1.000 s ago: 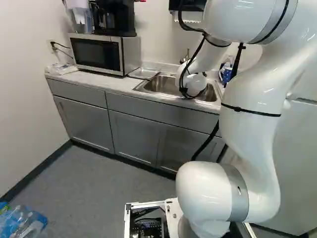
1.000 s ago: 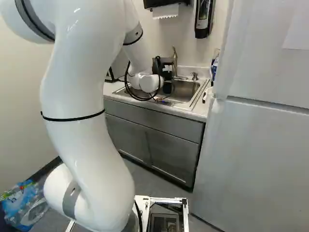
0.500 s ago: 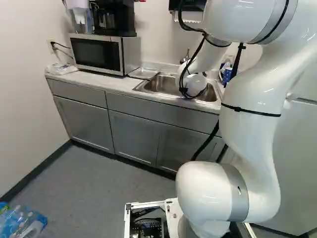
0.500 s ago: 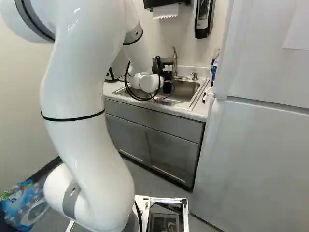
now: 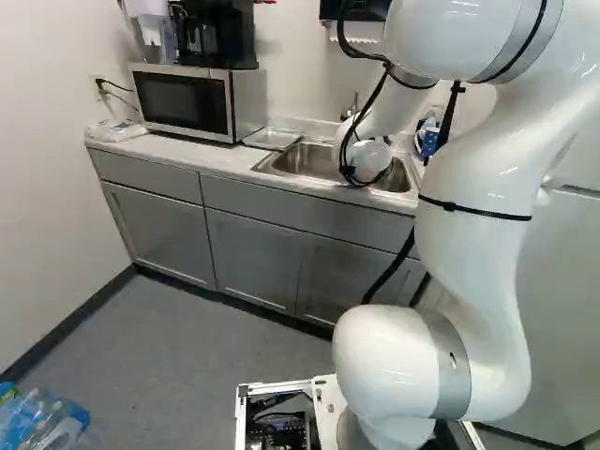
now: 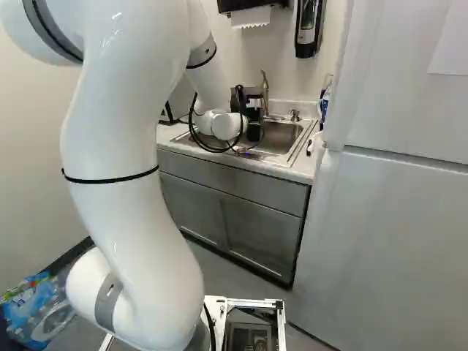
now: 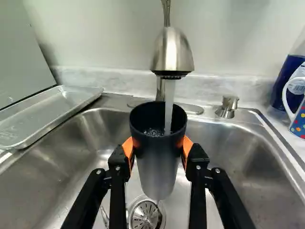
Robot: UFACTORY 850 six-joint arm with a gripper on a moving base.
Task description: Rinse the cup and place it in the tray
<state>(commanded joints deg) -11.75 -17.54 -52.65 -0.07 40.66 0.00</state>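
And here's the cup (image 7: 157,167), upright over the sink (image 7: 248,143), with a stream of water (image 7: 169,107) dropping right into its open mouth! The faucet (image 7: 172,52) stands directly above it. Look at the gripper (image 6: 253,117): one finger on each side, orange pads (image 7: 187,147) pressed against the dark wall of the cup, a proper grip. Bubbly water (image 7: 154,132) shows inside. Beneath the cup, down in the basin, there's the drain (image 7: 144,213).

Over to the left of the sink lies the tray (image 7: 52,114), flat on the counter (image 5: 211,159), with the microwave (image 5: 183,101) farther left. The cup is well apart from that tray. On the right side of the sink, a dotted mug (image 7: 299,119) sits in front of a blue bottle (image 7: 286,78), and the refrigerator (image 6: 387,219) stands farther right, nearer to us.
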